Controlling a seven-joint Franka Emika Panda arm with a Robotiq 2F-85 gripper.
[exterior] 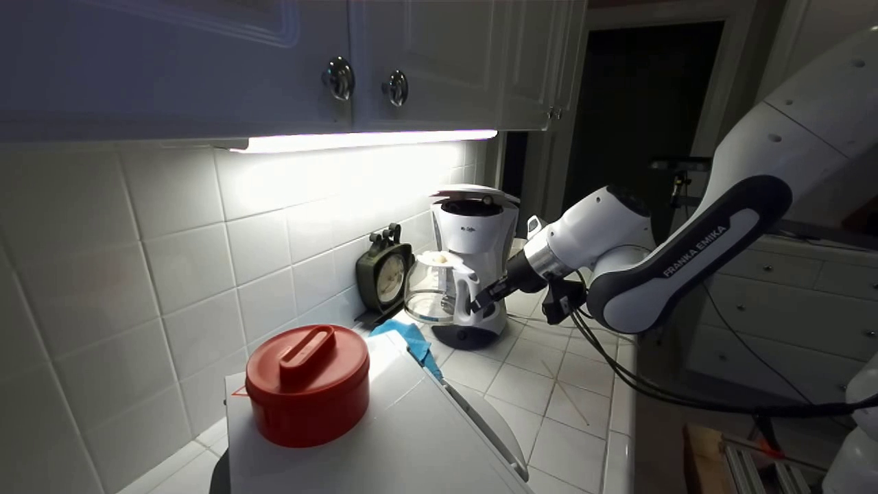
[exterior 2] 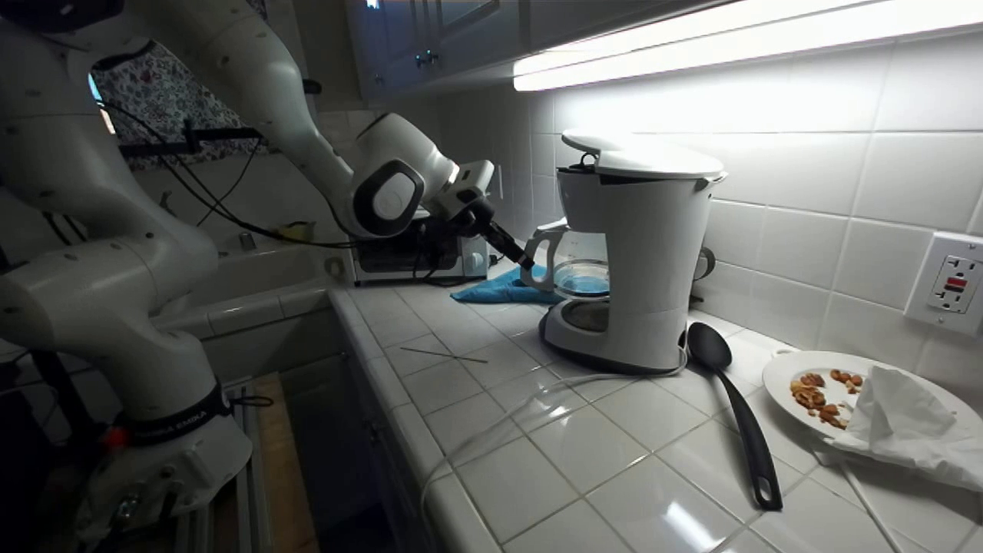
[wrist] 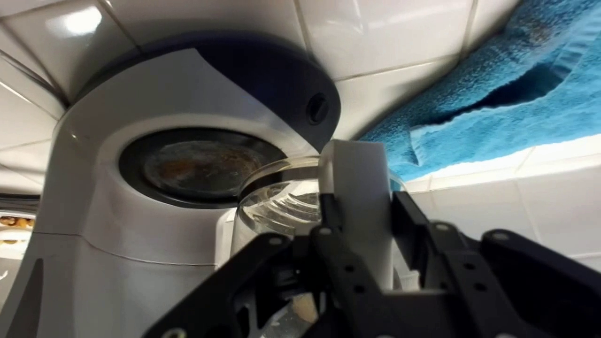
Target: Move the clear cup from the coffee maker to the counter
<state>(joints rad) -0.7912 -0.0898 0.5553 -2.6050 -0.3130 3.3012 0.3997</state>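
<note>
The clear cup is a see-through glass carafe (exterior: 426, 291) with a white handle (exterior 2: 536, 261). It hangs raised in front of the coffee maker (exterior: 473, 233), off the dark warming plate (wrist: 197, 164) and partly beside it in the wrist view. In an exterior view the carafe (exterior 2: 582, 275) is partly hidden behind the coffee maker (exterior 2: 653, 269). My gripper (wrist: 364, 211) has its two black fingers closed around the white handle. The gripper also shows in both exterior views (exterior: 478, 305) (exterior 2: 527, 263). The counter (exterior 2: 537, 468) is white square tile below.
A blue towel (exterior 2: 503, 289) lies near the carafe. A red-lidded container (exterior: 309, 391) stands on a white appliance (exterior: 411, 432). A dark clock (exterior: 385, 274) stands by the wall. A black spoon (exterior 2: 741, 422), a plate of nuts (exterior 2: 791, 372), a power cord (exterior 2: 491, 430) and a thin stick (exterior 2: 445, 354) lie on the counter.
</note>
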